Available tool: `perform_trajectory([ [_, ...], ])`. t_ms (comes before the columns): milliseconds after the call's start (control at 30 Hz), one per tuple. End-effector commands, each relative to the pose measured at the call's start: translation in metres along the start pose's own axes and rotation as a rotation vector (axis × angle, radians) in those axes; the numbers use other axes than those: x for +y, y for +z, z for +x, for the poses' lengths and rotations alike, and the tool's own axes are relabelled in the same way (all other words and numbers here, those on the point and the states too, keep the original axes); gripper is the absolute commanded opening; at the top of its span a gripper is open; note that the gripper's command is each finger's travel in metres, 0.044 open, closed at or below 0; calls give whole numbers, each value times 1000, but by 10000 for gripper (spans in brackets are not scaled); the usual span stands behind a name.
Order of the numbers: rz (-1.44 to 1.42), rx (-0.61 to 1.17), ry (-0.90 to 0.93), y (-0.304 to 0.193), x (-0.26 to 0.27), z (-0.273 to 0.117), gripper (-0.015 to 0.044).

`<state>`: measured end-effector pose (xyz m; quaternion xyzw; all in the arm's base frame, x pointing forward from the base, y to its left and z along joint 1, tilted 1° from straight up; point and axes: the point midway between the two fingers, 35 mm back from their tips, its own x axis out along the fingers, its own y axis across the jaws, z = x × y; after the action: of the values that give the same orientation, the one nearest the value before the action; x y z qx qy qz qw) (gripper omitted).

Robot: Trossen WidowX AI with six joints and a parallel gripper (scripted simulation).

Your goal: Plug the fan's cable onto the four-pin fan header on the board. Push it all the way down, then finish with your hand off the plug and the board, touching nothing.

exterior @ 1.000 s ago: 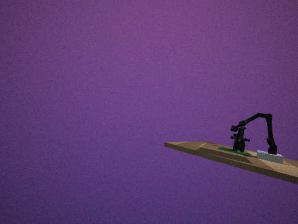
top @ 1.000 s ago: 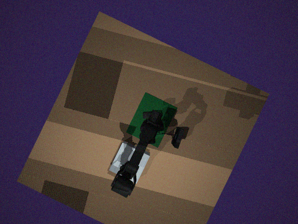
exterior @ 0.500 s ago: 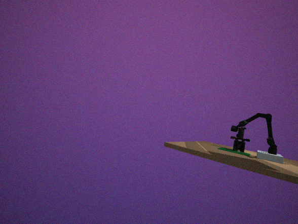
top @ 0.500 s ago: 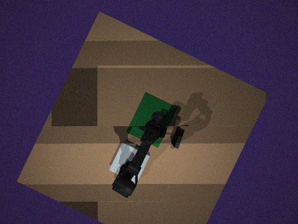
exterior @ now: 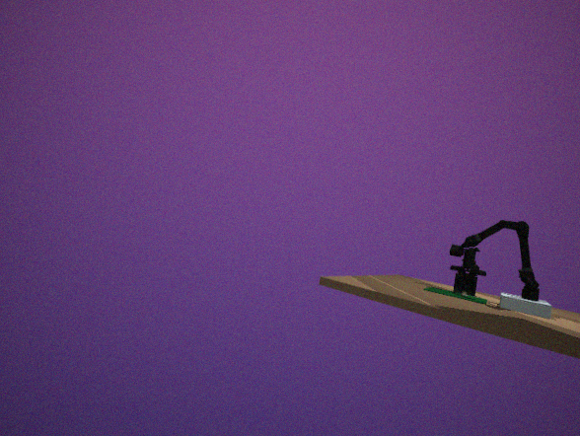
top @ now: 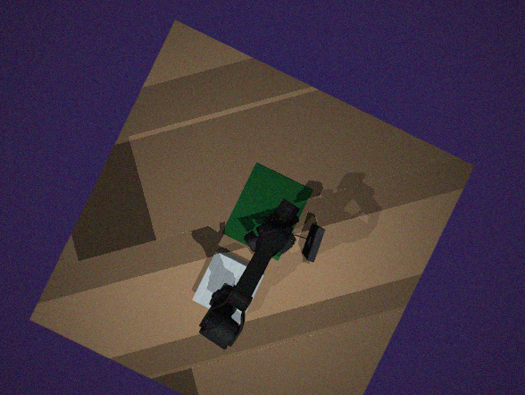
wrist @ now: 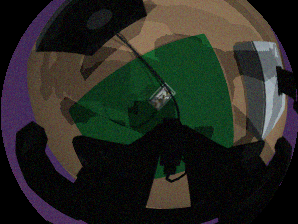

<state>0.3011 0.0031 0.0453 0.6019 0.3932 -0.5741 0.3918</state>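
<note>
Plug (wrist: pixel 171 121) between closed jaws above green board (top: pixel 263 189) (exterior: pixel 444 293) (wrist: pixel 207 85).

The board (top: pixel 260 189) (exterior: pixel 436 292) (wrist: pixel 207 80), a flat green rectangle, lies on the surface, just below the middle of the overhead frame. To its right there is the fan (top: pixel 314 242) (wrist: pixel 75 25), a dark block, upper left from the wrist. Its thin black cable (top: pixel 300 236) (wrist: pixel 143 62) crosses over the board, past the small pale header (wrist: pixel 166 96), to the pincer (top: pixel 270 237) (exterior: pixel 465 292) (wrist: pixel 172 128), closed on the plug, which I can't make out in the dark.
</note>
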Motion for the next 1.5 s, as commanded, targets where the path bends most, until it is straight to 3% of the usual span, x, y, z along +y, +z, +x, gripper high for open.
perform_trajectory([
  [0, 153, 0, 2, 4, 3, -1, 0],
  [567, 691, 0, 3, 20, 11, 0, 0],
  [1467, 700, -1, 3, 27, 4, -1, 0],
])
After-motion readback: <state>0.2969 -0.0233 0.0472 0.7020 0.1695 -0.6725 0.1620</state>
